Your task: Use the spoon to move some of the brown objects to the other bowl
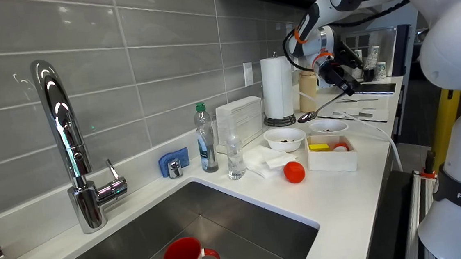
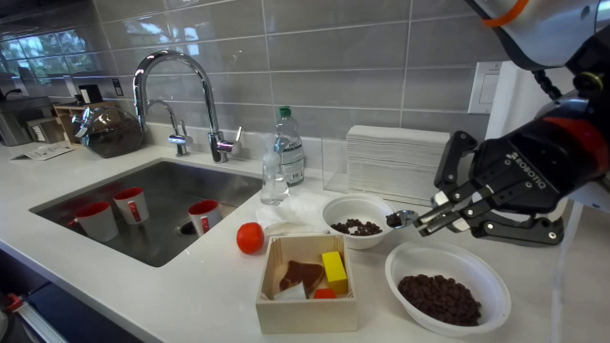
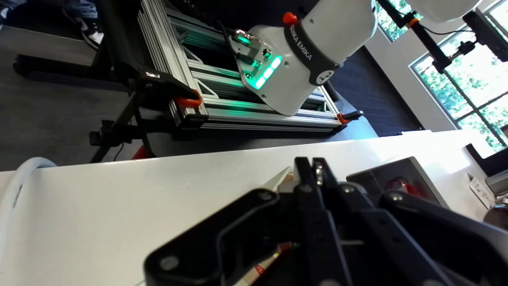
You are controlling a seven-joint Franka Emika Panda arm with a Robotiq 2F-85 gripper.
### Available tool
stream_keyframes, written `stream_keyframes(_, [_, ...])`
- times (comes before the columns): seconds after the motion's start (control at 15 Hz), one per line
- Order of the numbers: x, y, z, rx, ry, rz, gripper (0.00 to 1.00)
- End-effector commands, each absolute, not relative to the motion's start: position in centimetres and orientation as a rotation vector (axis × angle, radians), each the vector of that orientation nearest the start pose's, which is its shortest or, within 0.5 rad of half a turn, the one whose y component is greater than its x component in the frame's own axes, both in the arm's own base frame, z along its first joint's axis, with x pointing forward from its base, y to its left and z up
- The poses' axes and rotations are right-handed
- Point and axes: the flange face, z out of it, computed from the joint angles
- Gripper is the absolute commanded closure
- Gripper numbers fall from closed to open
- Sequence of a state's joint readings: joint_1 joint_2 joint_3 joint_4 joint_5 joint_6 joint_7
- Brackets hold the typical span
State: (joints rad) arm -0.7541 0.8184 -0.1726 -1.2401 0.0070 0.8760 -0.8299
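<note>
The tool [image 2: 420, 226] grips the spoon [image 2: 406, 217], whose head carries some brown objects [image 2: 393, 221] near the smaller bowl [image 2: 357, 206]. Whether it is above the rim, I cannot judge surely. It seems best to hold it level, advance slowly, and tip only over the middle.

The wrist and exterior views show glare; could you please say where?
Wrist view: the large window is partly washed out; in an exterior view, bright reflections on the wall tiles; in both exterior views, shiny highlights on the tall tap.
</note>
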Motion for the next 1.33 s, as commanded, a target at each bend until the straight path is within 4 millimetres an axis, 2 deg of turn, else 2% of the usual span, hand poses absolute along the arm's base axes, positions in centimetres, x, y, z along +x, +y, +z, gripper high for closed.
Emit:
stream_keyframes(0.0, [37.0,-48.0,26.9,-2.114,0.189,1.03,0.99])
stream_keyframes(0.73, [33.9,-50.4,26.9,-2.101,0.297,1.047,0.99])
stream_keyframes(1.27, [33.9,-51.1,28.1,-2.141,0.407,1.09,0.99])
